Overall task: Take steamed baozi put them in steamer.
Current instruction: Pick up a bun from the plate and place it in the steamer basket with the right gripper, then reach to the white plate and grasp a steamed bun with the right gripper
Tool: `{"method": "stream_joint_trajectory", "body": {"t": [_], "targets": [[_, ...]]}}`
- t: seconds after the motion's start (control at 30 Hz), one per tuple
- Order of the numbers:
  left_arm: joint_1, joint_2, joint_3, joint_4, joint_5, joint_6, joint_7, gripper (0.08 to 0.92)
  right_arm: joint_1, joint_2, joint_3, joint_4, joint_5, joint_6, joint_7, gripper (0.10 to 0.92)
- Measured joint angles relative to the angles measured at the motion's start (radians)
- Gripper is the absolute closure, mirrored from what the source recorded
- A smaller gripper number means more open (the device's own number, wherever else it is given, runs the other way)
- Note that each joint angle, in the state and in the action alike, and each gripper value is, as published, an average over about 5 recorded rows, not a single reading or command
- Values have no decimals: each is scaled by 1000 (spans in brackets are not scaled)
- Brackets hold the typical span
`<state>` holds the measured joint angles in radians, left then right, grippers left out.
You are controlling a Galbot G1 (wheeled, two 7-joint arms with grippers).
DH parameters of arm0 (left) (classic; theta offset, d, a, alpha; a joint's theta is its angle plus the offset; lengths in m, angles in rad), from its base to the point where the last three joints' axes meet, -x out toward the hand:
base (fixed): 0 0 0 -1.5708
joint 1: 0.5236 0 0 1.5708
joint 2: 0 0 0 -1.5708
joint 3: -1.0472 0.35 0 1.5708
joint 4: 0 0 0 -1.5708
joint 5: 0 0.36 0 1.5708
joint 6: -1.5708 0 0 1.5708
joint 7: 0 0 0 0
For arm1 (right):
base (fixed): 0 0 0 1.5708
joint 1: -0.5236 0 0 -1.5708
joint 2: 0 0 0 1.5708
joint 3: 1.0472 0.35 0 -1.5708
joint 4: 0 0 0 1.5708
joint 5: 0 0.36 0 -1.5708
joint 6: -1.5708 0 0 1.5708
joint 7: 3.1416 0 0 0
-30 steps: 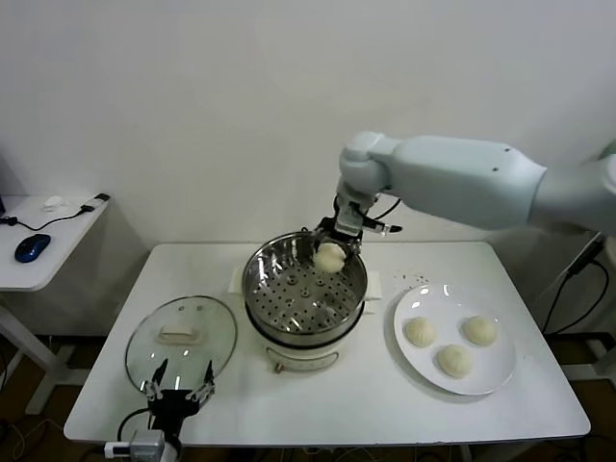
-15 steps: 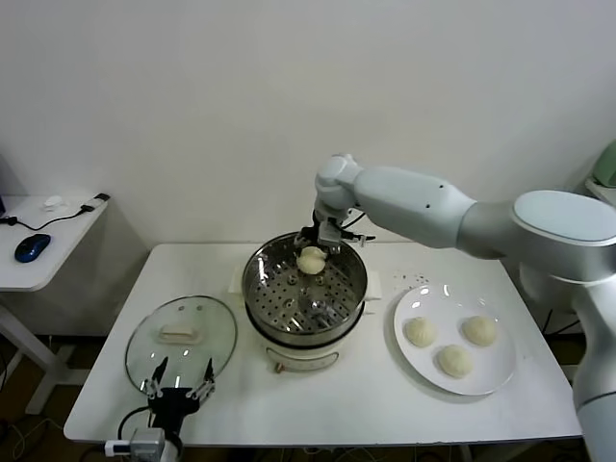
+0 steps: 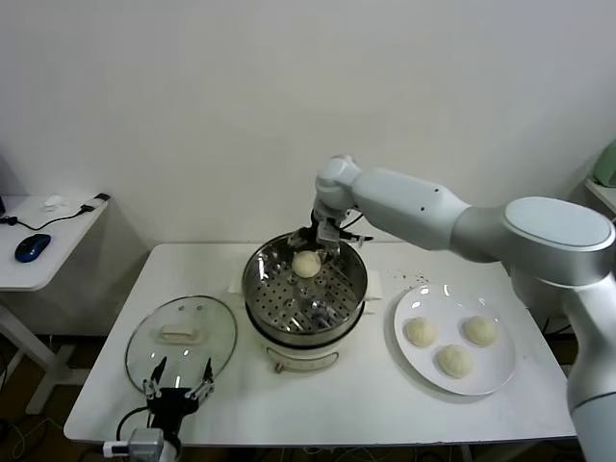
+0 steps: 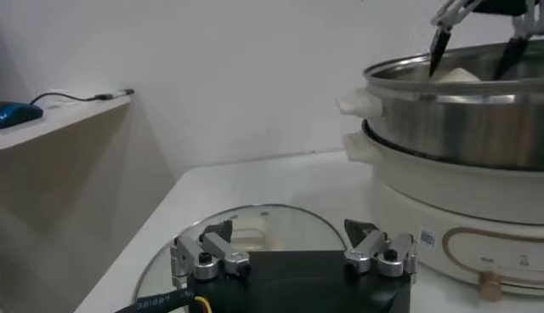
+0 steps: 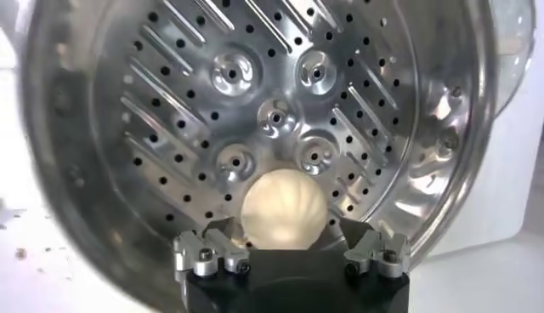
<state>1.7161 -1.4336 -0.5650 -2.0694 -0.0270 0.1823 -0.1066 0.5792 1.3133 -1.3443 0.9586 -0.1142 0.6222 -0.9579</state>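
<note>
Right gripper [image 3: 310, 252] open by 1 baozi [image 3: 307, 264], hanging over steamer [image 3: 304, 289] at 12 o'clock. Next: lift away. Left gripper [image 3: 178, 390] released, parked by lid [image 3: 181, 335].

Robot test lab / office room staged as a kitchen corner, not a real kitchen.

Plain white wall, no cabinets or counter. White folding-type table [image 3: 385, 395] holds kitchen props: steamer [image 3: 305, 298] at centre, glass lid [image 3: 181, 334] at 8 o'clock from it, white plate [image 3: 454, 339] with steamed baozi [image 3: 454, 360] at 4 o'clock. Office signs: a second white desk [image 3: 43, 241] at 9 o'clock with a blue computer mouse [image 3: 32, 246] and a black cable [image 3: 58, 218]; more cables [image 3: 561, 289] hang by the table's edge at 3 o'clock. Bare floor shows under the table legs.
</note>
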Motion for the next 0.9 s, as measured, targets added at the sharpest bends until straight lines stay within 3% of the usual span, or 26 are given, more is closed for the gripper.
{"method": "stream_joint_trajectory", "body": {"t": [0.23,0.4,0.67,0.9], "targets": [[9,2,-5,-10,1,-3,-1,177,197,-142,-185,88,346,-177,-78,203],[7,2,-9,-10,3,-11,-3,177,288,-288,-332,187,504,-362,-74,202],[5,-5,-16,-3,1,-19,-3,177,260,-499,-428,377,635,-646,17,203],[12,-7,-17,-3,3,-20,-3,177,109,-571,-366,426,660,-816,104,203]]}}
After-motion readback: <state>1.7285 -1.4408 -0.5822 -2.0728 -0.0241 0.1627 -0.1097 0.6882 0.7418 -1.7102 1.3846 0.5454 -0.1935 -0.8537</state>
